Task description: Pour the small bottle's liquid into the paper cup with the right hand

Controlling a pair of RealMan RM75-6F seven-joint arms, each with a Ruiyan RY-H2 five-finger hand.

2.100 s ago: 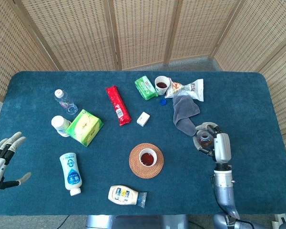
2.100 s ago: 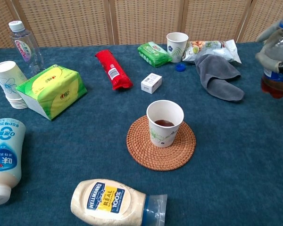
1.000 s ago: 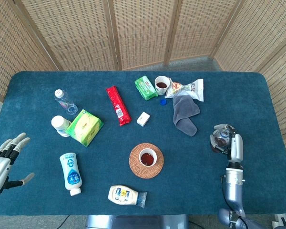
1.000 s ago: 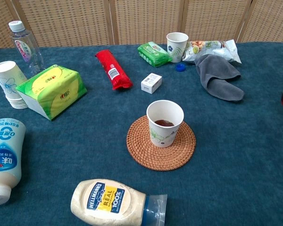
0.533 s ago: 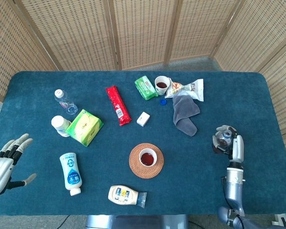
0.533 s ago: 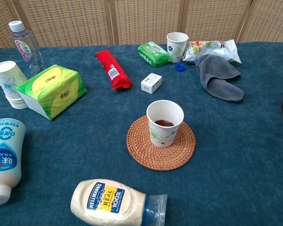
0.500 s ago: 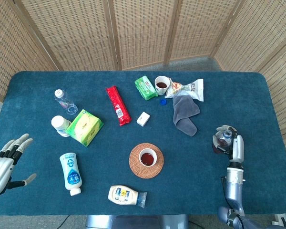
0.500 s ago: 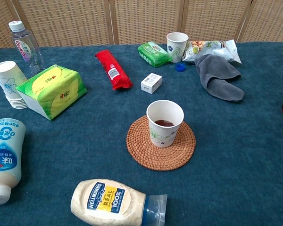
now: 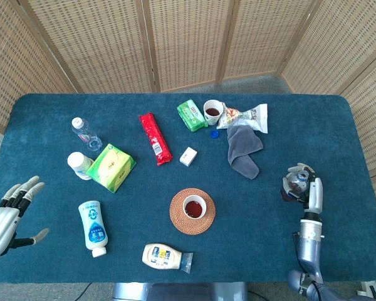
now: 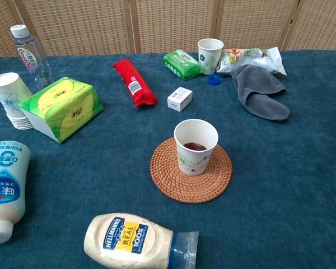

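Near the table's [image 9: 338,125] right edge, right hand [image 9: 302,184] wrapped around the small bottle [image 9: 296,180], held upright, dark liquid low inside it. Near the table's middle, paper cup [image 10: 195,145] upright on a round woven coaster [image 10: 191,170], a little dark liquid in its bottom. Well apart from the bottle. Off the front left corner, left hand [image 9: 6,214] holding nothing, fingers spread wide. Beside the far edge, 1 more cup [image 10: 210,55], next to a grey cloth [image 10: 259,91].
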